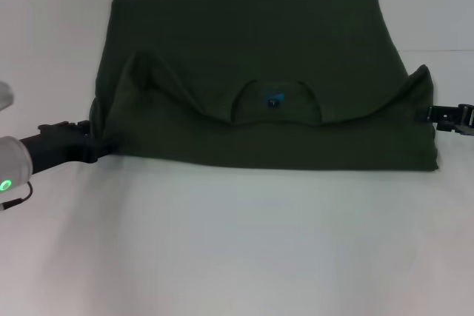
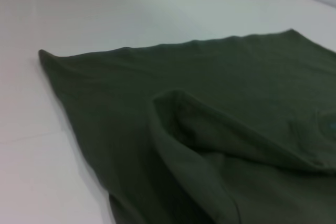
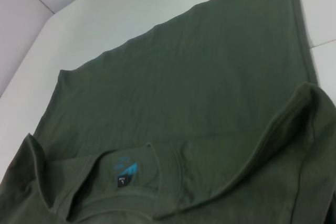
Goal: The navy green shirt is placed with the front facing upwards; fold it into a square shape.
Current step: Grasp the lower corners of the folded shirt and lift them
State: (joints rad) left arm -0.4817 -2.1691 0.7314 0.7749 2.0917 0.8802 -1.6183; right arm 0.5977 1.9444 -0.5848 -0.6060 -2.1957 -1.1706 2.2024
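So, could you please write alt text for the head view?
A dark green shirt lies on a white table, its collar end folded toward the middle, collar opening and blue mark facing up. The left pincer meets its near-left corner and the right pincer its right edge.

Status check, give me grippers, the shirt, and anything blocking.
Left gripper and right gripper at the shirt's side edges. Navy green shirt folded over, collar up. Nothing blocking.

Folded navy green shirt (image 2: 210,129) on table (image 2: 105,19).
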